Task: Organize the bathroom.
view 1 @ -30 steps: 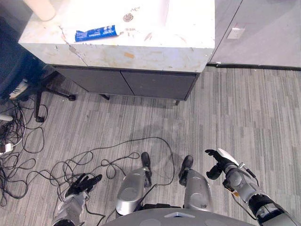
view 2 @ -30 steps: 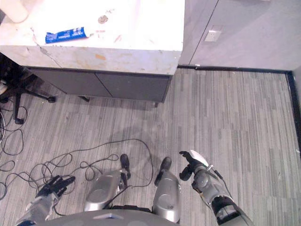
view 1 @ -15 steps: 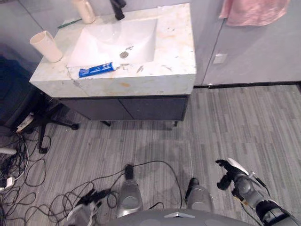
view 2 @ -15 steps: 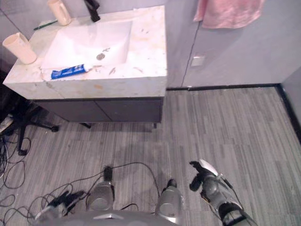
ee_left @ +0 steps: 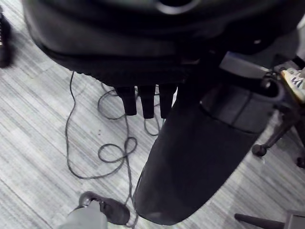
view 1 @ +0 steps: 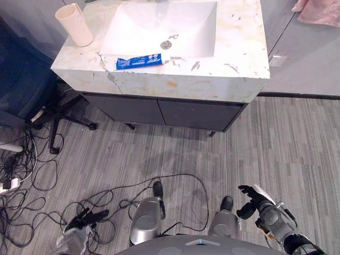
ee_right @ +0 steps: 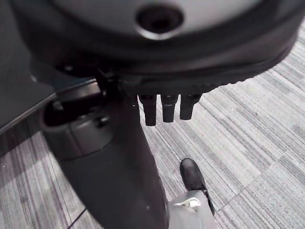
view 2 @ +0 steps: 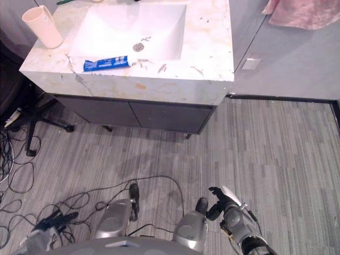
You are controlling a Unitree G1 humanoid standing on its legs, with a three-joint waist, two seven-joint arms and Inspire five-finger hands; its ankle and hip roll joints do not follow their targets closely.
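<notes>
A blue toothpaste tube [view 1: 139, 61] lies on the marble vanity top [view 1: 239, 48], in front of the white sink basin [view 1: 159, 21]. A beige cup [view 1: 76, 25] stands upright on the counter's left corner. A pink towel [view 1: 321, 11] hangs on the wall to the right. My left hand [view 1: 85, 218] hangs low near the floor at lower left, its fingers [ee_left: 145, 102] straight and holding nothing. My right hand [view 1: 255, 197] is low at lower right, fingers [ee_right: 164, 107] relaxed and empty. Both hands are far below the counter.
Dark cabinet doors [view 1: 159, 109] sit under the vanity top. An office chair [view 1: 21, 79] stands left of the vanity, with loose cords [view 1: 21, 175] across the grey plank floor beside it. A wall outlet [view 1: 277, 57] is right of the counter.
The whole picture has shifted as the camera moved, bringing the sink and cup closer into view. Both hands stay low and empty.
</notes>
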